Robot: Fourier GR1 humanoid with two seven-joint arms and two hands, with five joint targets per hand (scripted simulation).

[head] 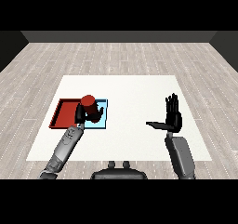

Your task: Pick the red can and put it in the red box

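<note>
A red can [88, 102] is held upright in my left hand [85, 113], whose fingers curl round its lower part. The can hangs over the seam between the red tray [62, 110] and the light blue tray [105, 108], mostly above the blue one's left side. My right hand [173, 115] stands raised over the table's right half, fingers straight up and thumb stretched out to the left, holding nothing.
The two trays lie side by side on the left of the white table [135, 93], red on the left, light blue on the right. My left forearm [65, 146] comes in from the lower left, my right forearm [181, 155] from the lower right.
</note>
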